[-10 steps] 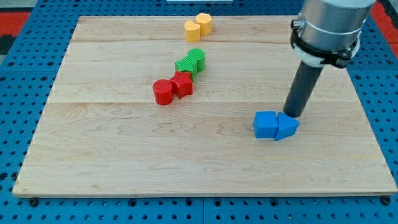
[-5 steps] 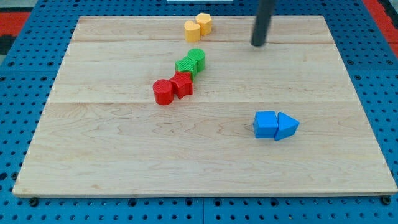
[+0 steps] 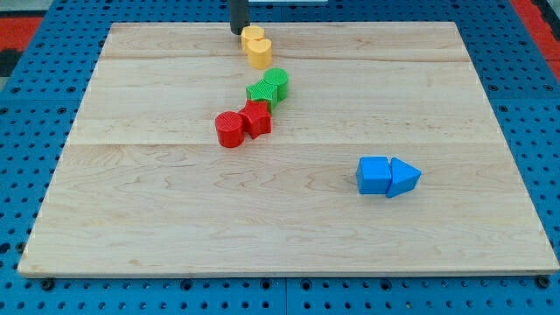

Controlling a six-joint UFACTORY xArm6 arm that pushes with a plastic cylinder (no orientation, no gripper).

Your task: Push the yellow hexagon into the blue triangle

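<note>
Two yellow blocks touching near the board's top edge: one at point(image 3: 253, 37), one at point(image 3: 260, 52); can't tell which is the yellow hexagon (facets too small to read). My tip point(image 3: 238, 31) sits at the upper block's 10 o'clock, touching or just beside it. No fingers on this rig, just the rod, so nothing to open or close. Blue triangle point(image 3: 403, 177) is well apart at the pair's 4 o'clock, touching a blue cube point(image 3: 374, 175) on its 9 o'clock side.

Judgement: contact made, push step starting. Next move calls for driving toward 4 o'clock, staying clear of the green blocks point(image 3: 269, 87) and the red blocks point(image 3: 243, 123) below
</note>
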